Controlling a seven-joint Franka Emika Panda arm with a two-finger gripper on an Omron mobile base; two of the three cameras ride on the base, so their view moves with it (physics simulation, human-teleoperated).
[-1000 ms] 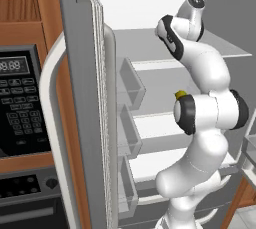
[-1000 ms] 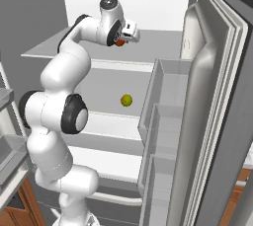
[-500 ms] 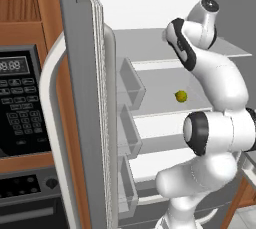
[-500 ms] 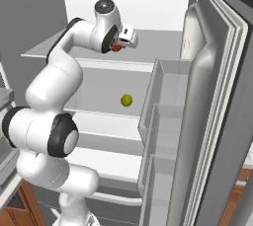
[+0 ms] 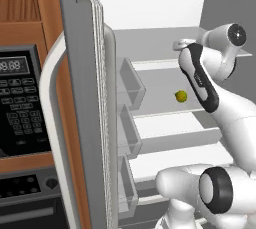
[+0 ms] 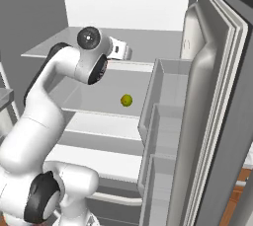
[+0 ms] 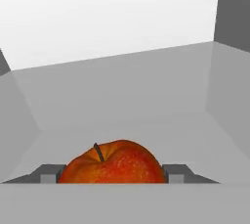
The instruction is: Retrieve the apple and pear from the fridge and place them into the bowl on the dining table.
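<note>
The apple (image 7: 112, 163) sits between the two fingers (image 7: 48, 173), gripped across its widest part above an upper shelf inside the fridge (image 6: 217, 121). It looks firm, smooth and light (likely slippery on its skin). The pear (image 6: 126, 100) lies alone on the middle shelf.

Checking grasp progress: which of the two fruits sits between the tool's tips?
The round red apple, flanked by both tips; the yellow-green pear lies alone on a lower shelf.

Apple (image 7: 113, 164) ahead; bare fridge (image 7: 122, 96) shelf beyond.
</note>
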